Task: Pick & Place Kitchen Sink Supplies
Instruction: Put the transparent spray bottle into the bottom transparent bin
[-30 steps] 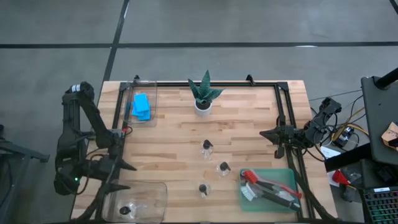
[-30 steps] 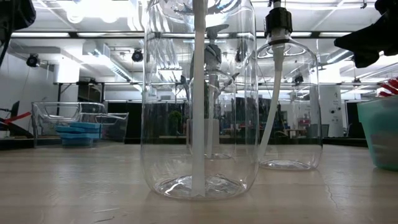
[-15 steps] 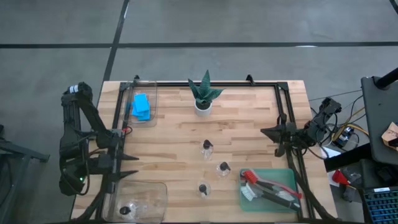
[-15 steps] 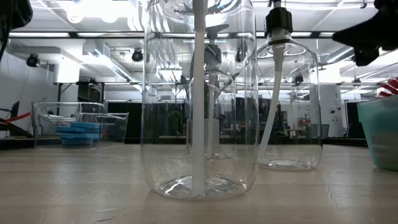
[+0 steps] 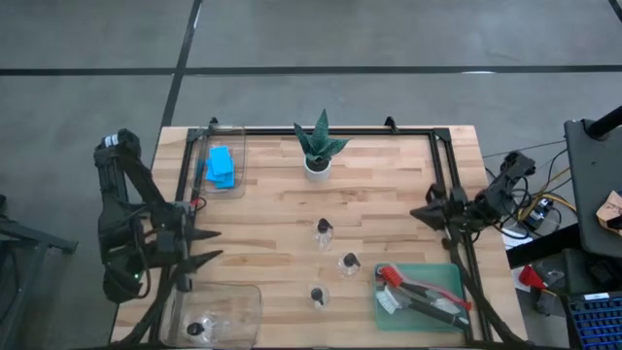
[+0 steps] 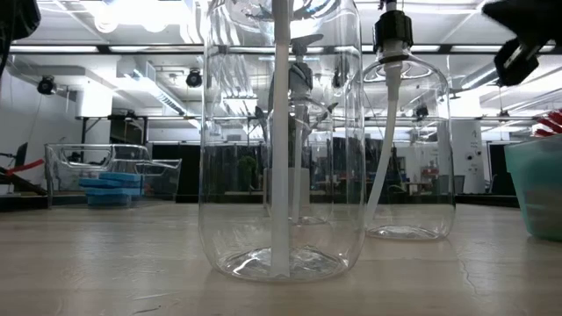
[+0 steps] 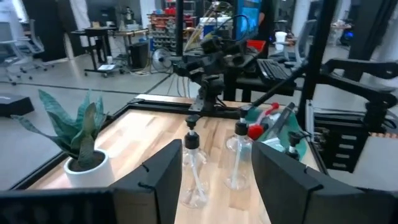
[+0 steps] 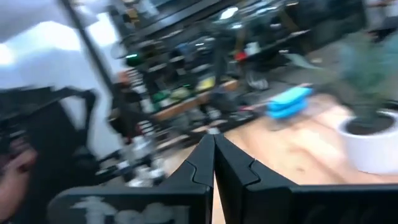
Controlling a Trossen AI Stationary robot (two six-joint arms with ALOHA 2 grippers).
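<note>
The left end effector [image 5: 206,246] hangs above the desk's [image 5: 389,194] left edge, just beyond the clear bin [image 5: 216,313] at the near-left corner, and has shifted slightly toward the desk's middle since a second ago. Its fingers [image 7: 155,180] stand partly apart, narrower than before, with nothing between them. The right end effector [image 5: 418,213] sits over the desk's right side, pressed shut and empty; it has risen a little.

Nothing on the desk has moved. The blue sponges [image 5: 221,166] lie stacked in the clear bin at the far-left corner. Three small bottles [image 5: 324,229] stand apart from one another in the middle, and a fourth rests in the near-left bin. The brushes [image 5: 418,292] lie in the green tray [image 5: 449,277] at the near right. The potted plant [image 5: 318,146] stands at the far edge.
</note>
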